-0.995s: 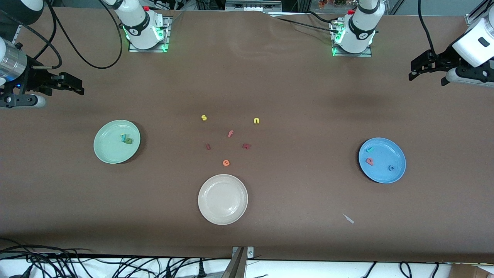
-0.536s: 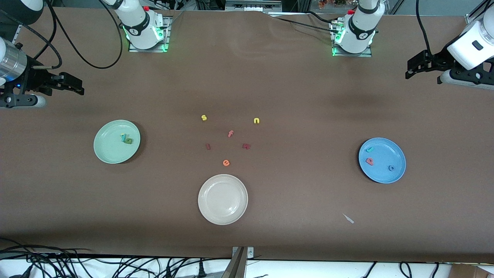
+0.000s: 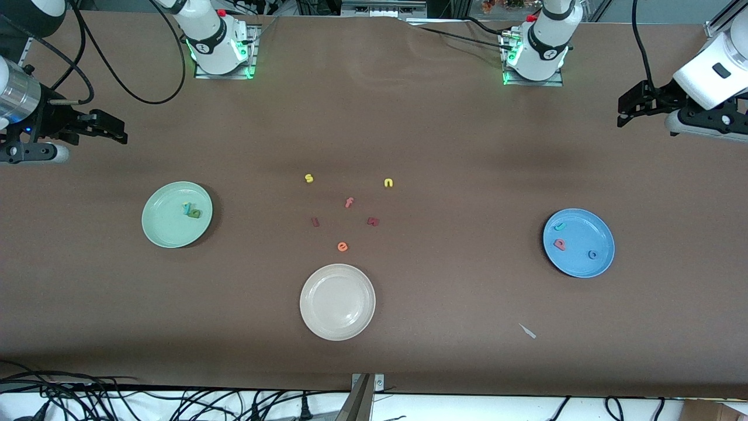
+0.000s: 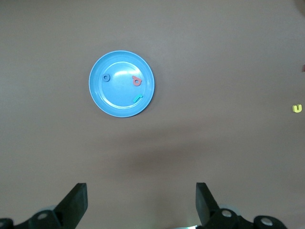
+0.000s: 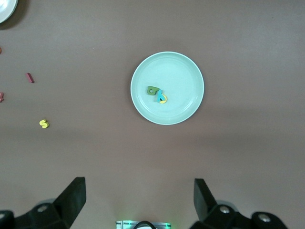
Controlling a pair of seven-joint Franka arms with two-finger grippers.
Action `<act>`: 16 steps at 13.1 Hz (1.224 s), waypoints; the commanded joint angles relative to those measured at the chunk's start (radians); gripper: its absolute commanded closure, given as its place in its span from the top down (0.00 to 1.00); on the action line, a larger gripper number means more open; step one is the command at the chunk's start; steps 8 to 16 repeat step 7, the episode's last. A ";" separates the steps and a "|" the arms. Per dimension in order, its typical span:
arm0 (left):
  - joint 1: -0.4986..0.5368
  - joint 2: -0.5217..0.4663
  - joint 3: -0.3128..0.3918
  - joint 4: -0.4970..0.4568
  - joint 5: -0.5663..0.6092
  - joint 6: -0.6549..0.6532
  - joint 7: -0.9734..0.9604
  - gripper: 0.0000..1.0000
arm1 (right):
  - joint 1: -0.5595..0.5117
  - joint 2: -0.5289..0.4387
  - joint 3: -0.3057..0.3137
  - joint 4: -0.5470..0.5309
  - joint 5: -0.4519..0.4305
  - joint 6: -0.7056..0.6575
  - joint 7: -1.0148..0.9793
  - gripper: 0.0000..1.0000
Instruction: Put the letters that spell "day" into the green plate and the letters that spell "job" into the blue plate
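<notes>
We see the bench [image 3: 409, 117] filling the front view. Three plates are on it:
- The cream plate [image 3: 337, 302] is at lower centre of the frame and empty.
- The green plate [image 3: 160, 231] is mid-height, toward the right arm's end.
- The blue plate [image 3: 584, 234] is mid-height, toward the left arm's end.

The right end effector [image 3: 117, 131] hangs in the upper part of the frame at its own end of the bench, above the green plate in the frame. Jaws are wide apart w/ nothing between them. The left end effector [image 3: 628, 114] mirrors it above the blue plate in the frame, also spread wide and empty.

So each arm is the nearer one to its own plate, and each wrist view looks down on that plate, well apart from the fingers.

Letters:
- "d" [image 5: 152, 90], "a" [image 5: 164, 100] and "y" [image 3: 187, 207] lie bunched and touching in the green plate.
- "j" [image 3: 560, 226], "b" [image 3: 560, 244] and "o" [image 3: 592, 254] lie spread out in the blue plate.

We judge both words placed, w/ no task letter left to reach for.

The leftover "s" [image 3: 309, 178], "n" [image 3: 388, 183], "f" [image 3: 349, 202] and "e" [image 3: 342, 247] sit mid-frame, above the cream plate, approx. equally far from both arms.
</notes>
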State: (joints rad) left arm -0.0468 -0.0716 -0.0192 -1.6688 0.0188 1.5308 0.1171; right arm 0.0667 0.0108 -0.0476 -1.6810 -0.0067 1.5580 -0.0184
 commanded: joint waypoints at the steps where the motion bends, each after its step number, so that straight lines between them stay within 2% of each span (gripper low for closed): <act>1: -0.008 0.032 0.008 0.058 0.026 -0.028 0.001 1.00 | -0.007 -0.009 0.008 -0.006 0.002 -0.003 0.009 1.00; 16: -0.016 0.033 0.002 0.057 0.029 -0.031 -0.001 1.00 | -0.007 -0.009 0.006 -0.006 0.002 -0.003 0.009 1.00</act>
